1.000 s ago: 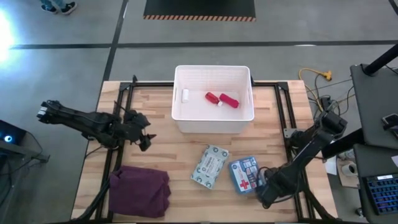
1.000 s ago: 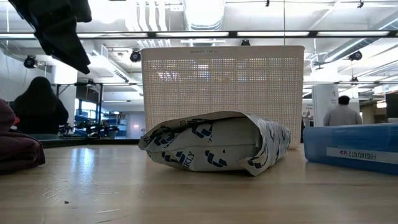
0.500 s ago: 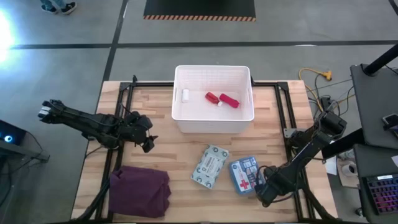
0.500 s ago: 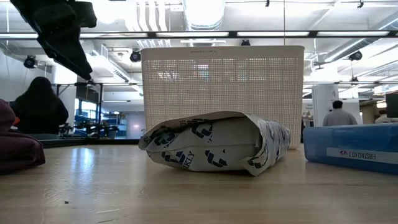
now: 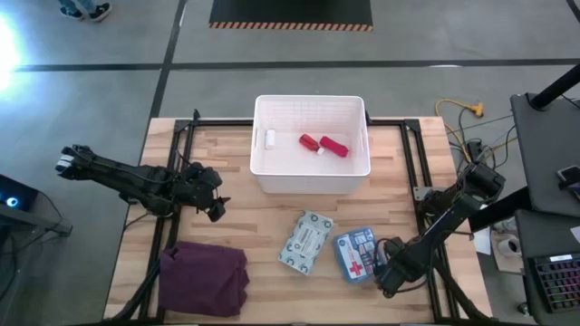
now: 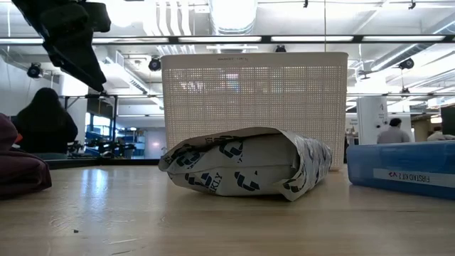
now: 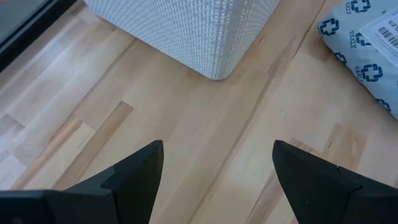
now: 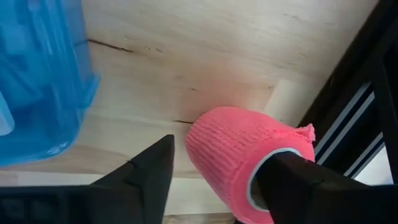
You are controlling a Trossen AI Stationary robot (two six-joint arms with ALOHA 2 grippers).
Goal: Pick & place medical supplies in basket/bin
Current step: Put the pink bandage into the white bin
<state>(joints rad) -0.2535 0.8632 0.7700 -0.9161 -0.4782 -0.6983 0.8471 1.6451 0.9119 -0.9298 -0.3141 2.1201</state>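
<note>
The white basket (image 5: 311,165) stands at the table's far middle. In it lie a small red bottle (image 5: 310,141), a pink-red tube (image 5: 334,147) and a small white bottle (image 5: 269,138). The grey-green packet (image 5: 305,242) and the blue first-aid box (image 5: 355,254) lie flat on the wood near the front. Just right of the box, my right gripper (image 5: 388,273) points down. In its wrist view a pink roll (image 8: 239,152) lies on its side on the table between the open fingers. My left gripper (image 5: 216,205) hovers open left of the basket, with nothing between its fingers (image 7: 217,180). My right gripper comes at the pink roll from above. One finger (image 8: 311,186) stands in front of the roll's open end (image 8: 267,171); I cannot tell whether it touches. The other finger (image 8: 146,177) stands a narrow gap off the roll's closed side.
A folded maroon cloth (image 5: 204,277) lies at the front left. Dark frame rails (image 5: 426,195) (image 8: 348,124) run along the table's right and left sides, and one lies close beside the roll. Bare wood lies between the basket and the packet. People show in the room behind (image 6: 44,117).
My right gripper has sunk a little toward the table beside the blue box. Nothing on the table has moved.
</note>
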